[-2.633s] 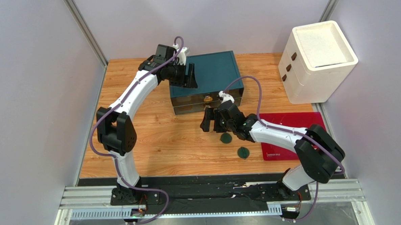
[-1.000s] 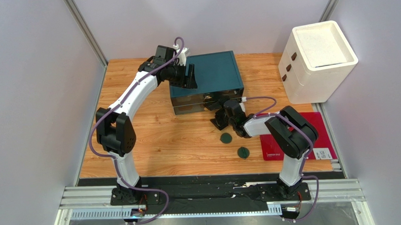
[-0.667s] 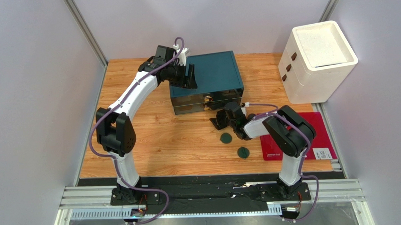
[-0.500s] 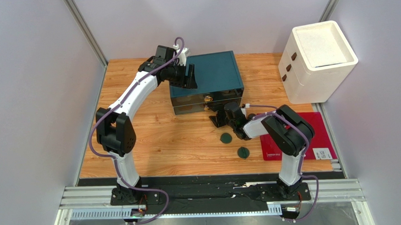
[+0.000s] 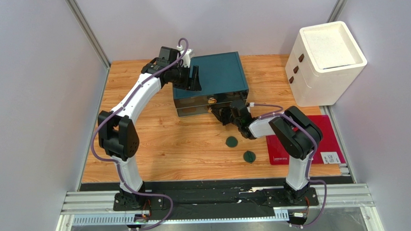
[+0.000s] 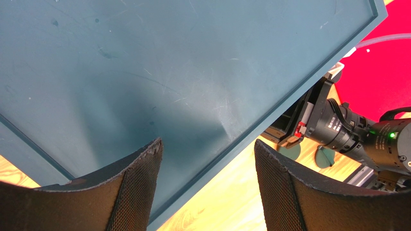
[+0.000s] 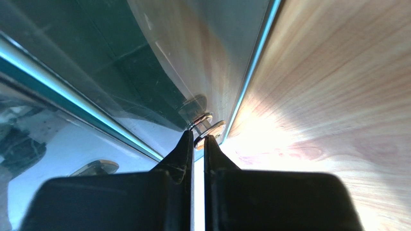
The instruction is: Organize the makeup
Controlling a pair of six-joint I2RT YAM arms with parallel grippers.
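The right gripper (image 5: 225,115) is low at the front of the teal box (image 5: 219,73). In its wrist view its 2 fingers (image 7: 179,156) are pressed almost together, and they seem to pinch the small metal knob (image 7: 208,127) of a clear drawer (image 7: 144,72), apparently ready to pull it out. The left gripper (image 5: 192,78) is over the left part of the box top with its fingers (image 6: 137,190) spread wide and nothing between them. Whether it touches the lid cannot be told. The only makeup clearly in view is 2 green discs (image 5: 231,142) lying flat on the table (image 5: 156,143) in front of the box, apart from each other and left of the red mat (image 5: 320,127); no gripper holds them. The main risk is the thin grip. The tips catch the knob only at their very ends, so a pull that is off-line or sudden could let it slip free and leave the drawer shut. If the left gripper is not bearing on the lid, the whole box could slide toward the arms instead of the drawer opening. A long pull could also bring the drawer or the right forearm over the nearer disc and push it away, or draw the drawer right out of its slot.
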